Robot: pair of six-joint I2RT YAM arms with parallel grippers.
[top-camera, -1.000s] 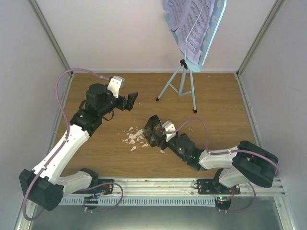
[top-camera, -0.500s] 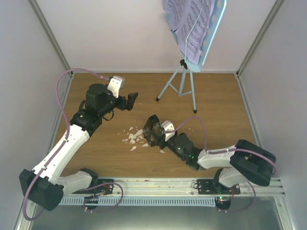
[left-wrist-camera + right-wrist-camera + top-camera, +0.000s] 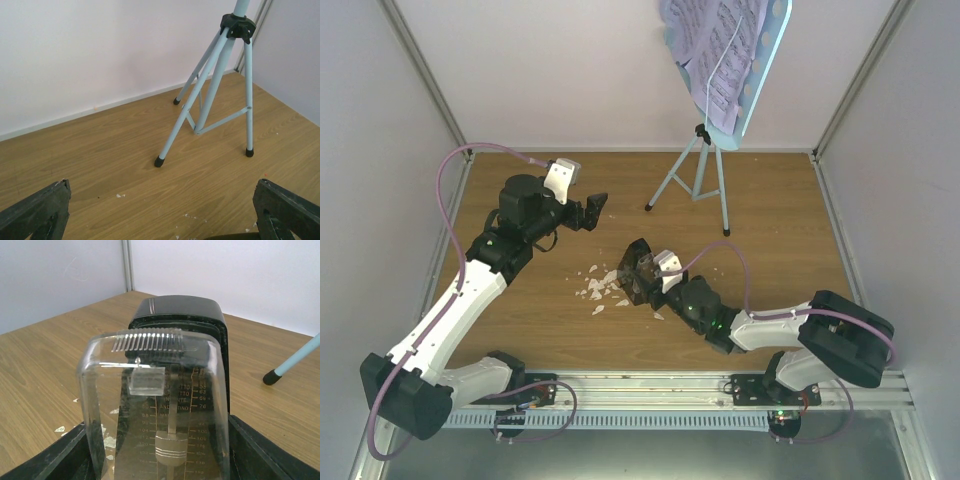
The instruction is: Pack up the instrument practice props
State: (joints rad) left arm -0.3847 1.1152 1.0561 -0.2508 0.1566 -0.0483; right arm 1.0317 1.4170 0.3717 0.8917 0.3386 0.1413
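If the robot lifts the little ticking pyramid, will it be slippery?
Probably a bit. The metronome has a smooth, shiny clear cover that narrows toward the top, so the right gripper clamped around it might slide upward. The cover could crack if squeezed hard. It looks small, so it is likely light.

A wood-grain tabletop is boxed in by plain white walls on three sides — grey metal posts stand at the back corners. A metal rail runs along the near edge; the light is soft and even.
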